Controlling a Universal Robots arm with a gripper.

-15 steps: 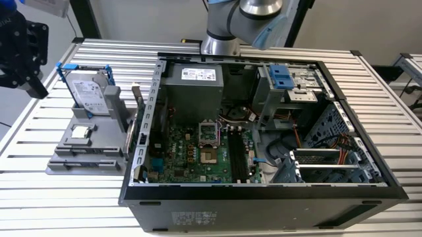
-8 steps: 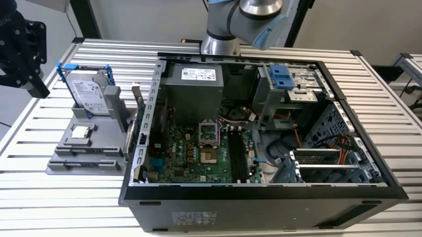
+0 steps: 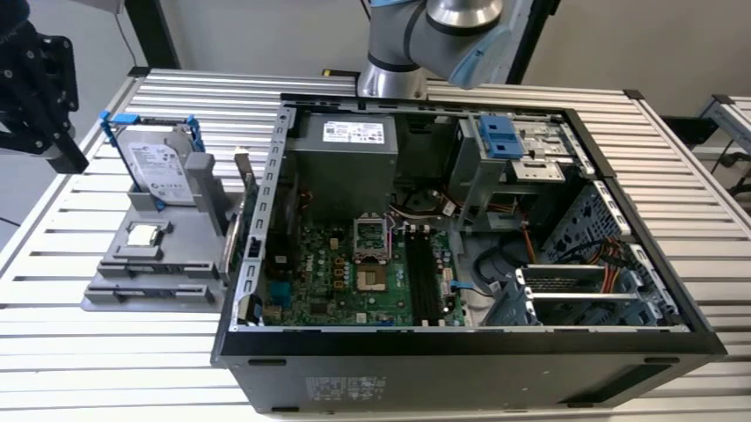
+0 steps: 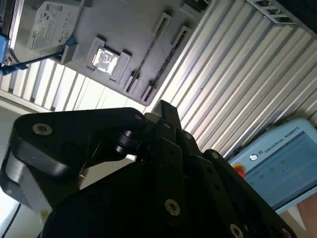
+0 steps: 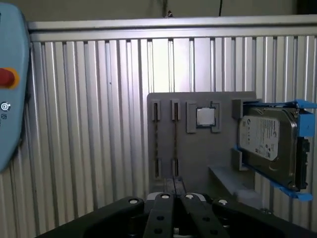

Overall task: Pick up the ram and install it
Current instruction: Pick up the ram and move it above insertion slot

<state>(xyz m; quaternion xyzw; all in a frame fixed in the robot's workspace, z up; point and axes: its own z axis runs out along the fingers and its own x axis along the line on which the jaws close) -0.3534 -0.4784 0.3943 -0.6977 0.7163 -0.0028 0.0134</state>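
Note:
Two thin dark strips, which look like ram (image 5: 156, 144) sticks seen edge-on, run between slotted brackets on a grey holder (image 5: 198, 153). In the second wrist view the same strips (image 4: 148, 57) cross the holder. My black gripper (image 5: 174, 182) hovers above the slatted table on the strips' side of the holder. Its fingers are pressed together with nothing between them. In the exterior view the gripper (image 3: 61, 151) hangs at the far left, above and beside the holder (image 3: 153, 272), well away from the open computer case (image 3: 470, 343). The motherboard's long black slots (image 3: 425, 272) lie inside the case.
On the holder stand a silver hard drive in a blue frame (image 5: 270, 144) and a small square silver processor (image 5: 205, 117). A blue-grey pendant with a red button (image 5: 10, 99) lies on the slatted table (image 5: 89, 124). The arm's base (image 3: 393, 79) stands behind the case.

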